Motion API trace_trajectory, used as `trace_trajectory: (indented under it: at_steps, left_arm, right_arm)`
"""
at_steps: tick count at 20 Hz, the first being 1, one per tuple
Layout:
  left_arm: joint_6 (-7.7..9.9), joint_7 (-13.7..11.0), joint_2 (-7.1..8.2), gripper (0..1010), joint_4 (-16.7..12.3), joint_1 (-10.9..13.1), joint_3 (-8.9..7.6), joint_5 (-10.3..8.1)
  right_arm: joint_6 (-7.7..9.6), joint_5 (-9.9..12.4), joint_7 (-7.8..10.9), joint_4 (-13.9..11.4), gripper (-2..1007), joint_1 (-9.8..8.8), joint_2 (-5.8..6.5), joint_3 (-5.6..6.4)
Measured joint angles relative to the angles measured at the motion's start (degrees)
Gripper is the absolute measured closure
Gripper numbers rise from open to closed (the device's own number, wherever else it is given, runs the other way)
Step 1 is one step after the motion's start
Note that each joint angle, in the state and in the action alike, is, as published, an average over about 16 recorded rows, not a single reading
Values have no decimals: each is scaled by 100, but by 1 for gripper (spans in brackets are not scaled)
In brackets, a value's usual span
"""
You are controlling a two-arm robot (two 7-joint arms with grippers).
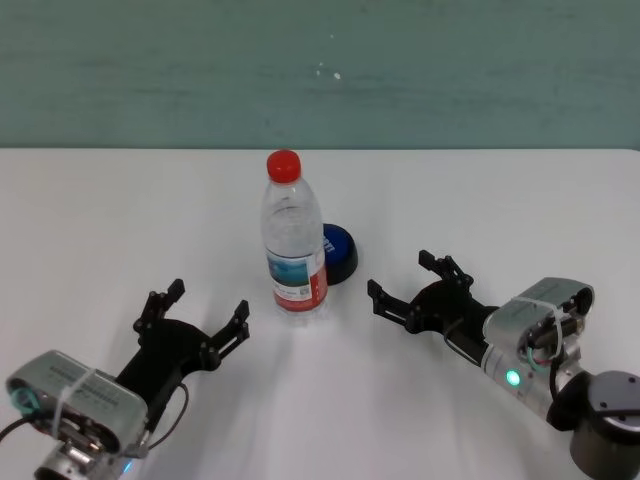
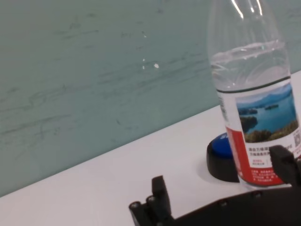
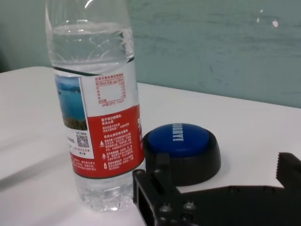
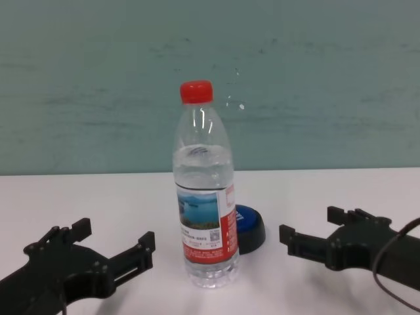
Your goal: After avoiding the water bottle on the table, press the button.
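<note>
Bottle upright mid-worktop, button tucked just behind it on the right.

I saw the bottle standing on the worktop, the button beside its base. My left gripper and right gripper both sat wide apart, holding nothing, flanking the bottle.

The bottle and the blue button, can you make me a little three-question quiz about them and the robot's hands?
1. True or false: the water bottle lies on its side.
2. What colour is its cap?
3. Which is nearer the button: A) left gripper B) right gripper?

Key:
1. False; it stands upright on the table, just in front of the button.
2. Red.
3. B. Both grippers are open and hold nothing.
</note>
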Motion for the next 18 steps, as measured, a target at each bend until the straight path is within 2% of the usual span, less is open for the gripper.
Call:
trace_trajectory:
  at_steps: [6,18]
  left_arm:
    - [0,0,0,10,0,0,0,0]
    - [0,0,0,10,0,0,0,0]
  right_arm:
    - [13,-73,31,95,1,91,-8,-61]
    - [-90,-96,62,55,1,59,2,-63]
